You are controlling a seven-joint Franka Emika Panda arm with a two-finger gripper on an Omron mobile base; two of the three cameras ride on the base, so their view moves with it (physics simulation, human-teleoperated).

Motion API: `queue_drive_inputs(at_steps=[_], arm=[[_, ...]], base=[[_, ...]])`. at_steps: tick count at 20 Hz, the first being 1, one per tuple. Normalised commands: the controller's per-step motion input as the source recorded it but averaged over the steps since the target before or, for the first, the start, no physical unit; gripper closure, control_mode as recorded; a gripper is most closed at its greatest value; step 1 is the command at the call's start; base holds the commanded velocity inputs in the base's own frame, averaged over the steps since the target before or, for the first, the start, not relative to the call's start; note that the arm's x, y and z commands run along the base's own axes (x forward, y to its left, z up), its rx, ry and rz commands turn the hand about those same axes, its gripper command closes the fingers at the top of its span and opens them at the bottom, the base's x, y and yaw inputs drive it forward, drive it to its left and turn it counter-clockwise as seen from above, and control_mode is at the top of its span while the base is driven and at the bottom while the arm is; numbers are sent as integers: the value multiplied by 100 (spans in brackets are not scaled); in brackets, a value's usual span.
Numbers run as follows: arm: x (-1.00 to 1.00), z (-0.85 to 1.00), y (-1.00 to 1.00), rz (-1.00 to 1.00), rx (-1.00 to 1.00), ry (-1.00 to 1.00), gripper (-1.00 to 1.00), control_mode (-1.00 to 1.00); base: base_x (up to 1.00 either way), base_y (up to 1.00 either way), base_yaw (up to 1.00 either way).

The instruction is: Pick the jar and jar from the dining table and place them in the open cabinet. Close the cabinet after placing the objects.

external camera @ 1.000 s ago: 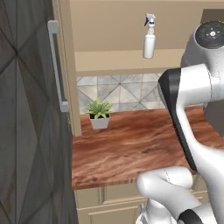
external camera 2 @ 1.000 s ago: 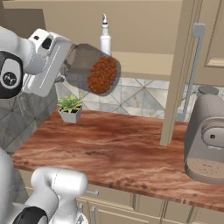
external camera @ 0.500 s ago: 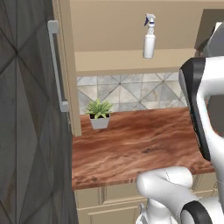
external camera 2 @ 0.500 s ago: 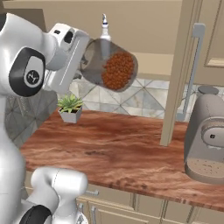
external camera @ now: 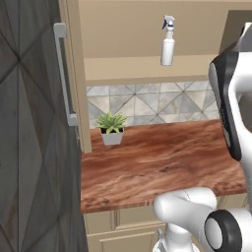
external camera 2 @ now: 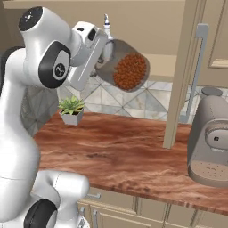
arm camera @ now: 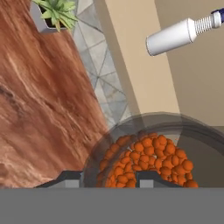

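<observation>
**Gripper carries the grain jar up toward the open cabinet shelf**

Gripper [external camera 2: 108,50] jaws are clamped on the jar [external camera 2: 125,70] of reddish-brown grains, holding it tipped on its side, high above the counter [external camera 2: 133,153]; in the right base view the jar's round end faces the camera. From the hand view the grains fill the near part of the glass [arm camera: 148,159], with the finger tips [arm camera: 151,177] rising at either side of it. Held sideways like this, the jar looks set to go into the shelf opening end-first, though it would probably need turning upright before release.

Below and beyond the jar lies the wood-grain counter, with a small potted plant [external camera 2: 71,109] standing by the tiled wall and a coffee machine [external camera 2: 209,147] at the right end, well apart from the jar.

Farther back is the cabinet [external camera: 147,69], its doors [external camera 2: 183,67] swung open, one at each side. A white spray bottle [external camera: 168,42] stands upright on the shelf, just behind the gripper in the right base view, so the jar will likely need a spot beside it. The second jar's whereabouts cannot be told.
</observation>
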Motion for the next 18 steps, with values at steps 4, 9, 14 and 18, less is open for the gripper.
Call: queue_drive_inputs(at_steps=[4,9,14,18], arm=[[74,1,-4,0,8,11,100,-100],[63,6,-1,0,1,6,100,-100],[45,9,-1,0,-5,1,100,-100],[32,0,0,2,-17,-3,100,-100]], base=[[0,0,0],[0,0,0],[0,0,0],[0,0,0]])
